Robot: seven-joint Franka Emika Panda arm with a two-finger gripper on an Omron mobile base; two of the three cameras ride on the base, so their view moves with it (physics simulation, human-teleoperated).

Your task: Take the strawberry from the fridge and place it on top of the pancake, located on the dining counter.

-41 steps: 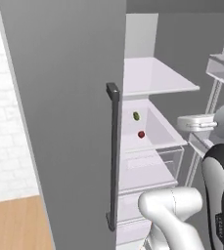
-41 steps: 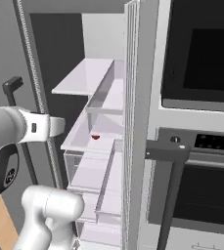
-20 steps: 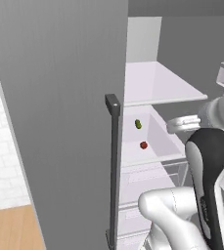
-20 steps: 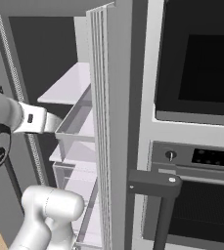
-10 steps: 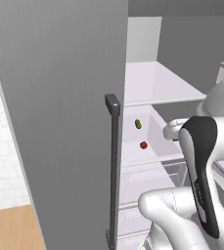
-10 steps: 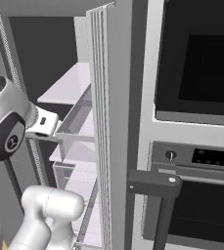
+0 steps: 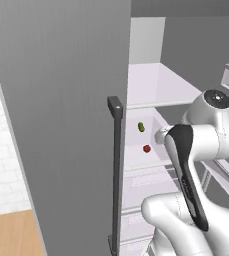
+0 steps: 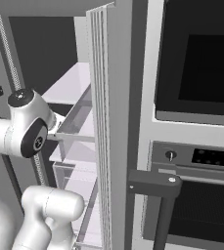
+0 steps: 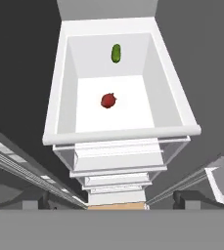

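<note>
Strawberry (image 9: 108, 100) lying on the white floor of the open fridge (image 7: 61, 125) bin (image 9: 59, 83), ahead of the pincer (image 9: 113, 201) and well apart from it; small green fruit (image 9: 116, 53) farther on, by the back wall. Pincer tips spread wide — nothing held. Judged light, soft, easily bruised, apt to roll. Best taken across the broad middle with gentle pressure — not by the leafy cap.

— Where is the arm?
— It rises folded at the open fridge (image 7: 76, 100), elbow high, forearm reaching in toward the white shelves.
— And the jaws?
— The gripper (image 9: 113, 201) looks down into the fridge, fingertips (image 9: 39, 202) spread wide apart, holding nothing.
</note>
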